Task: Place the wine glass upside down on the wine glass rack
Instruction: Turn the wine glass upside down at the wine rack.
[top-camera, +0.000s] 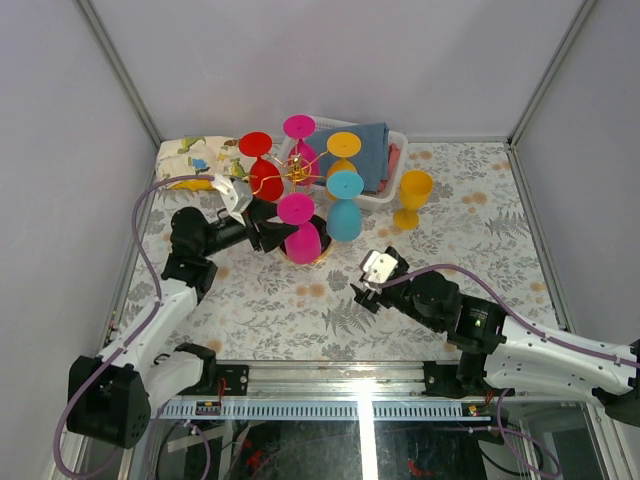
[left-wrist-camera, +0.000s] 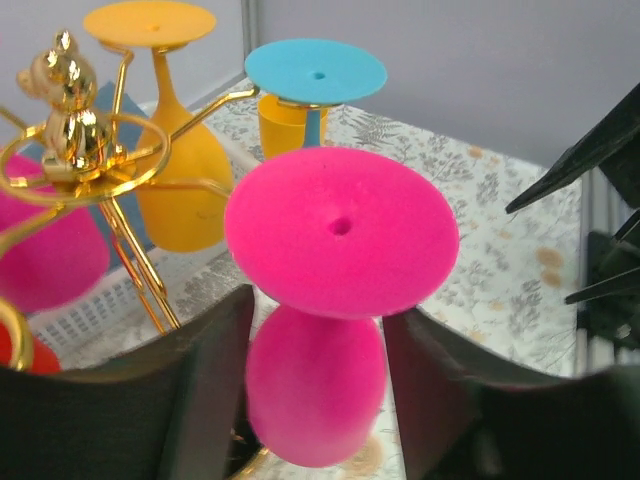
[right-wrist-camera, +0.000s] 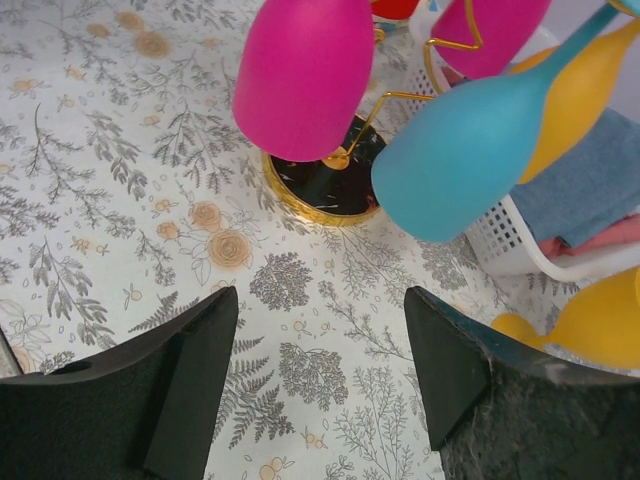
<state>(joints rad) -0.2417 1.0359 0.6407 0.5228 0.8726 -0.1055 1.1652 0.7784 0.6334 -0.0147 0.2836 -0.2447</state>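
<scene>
The gold wire wine glass rack (top-camera: 300, 172) stands mid-table; its post shows in the left wrist view (left-wrist-camera: 75, 120) and its dark round base in the right wrist view (right-wrist-camera: 330, 185). A pink wine glass (top-camera: 300, 238) hangs upside down at the rack's near side, foot up (left-wrist-camera: 340, 225). My left gripper (top-camera: 283, 238) (left-wrist-camera: 318, 330) has a finger on each side of its stem, open and clear of it. Red (top-camera: 262, 172), pink (top-camera: 300, 140), orange (top-camera: 343, 150) and blue (top-camera: 345, 208) glasses hang inverted too. My right gripper (top-camera: 363, 292) (right-wrist-camera: 320, 330) is open and empty above the cloth, near the rack.
A yellow glass (top-camera: 412, 198) stands upright on the floral tablecloth to the right of the rack. A white plastic basket (top-camera: 397, 160) with blue and pink cloths sits behind the rack. A patterned cloth (top-camera: 195, 155) lies at the back left. Grey walls enclose the table.
</scene>
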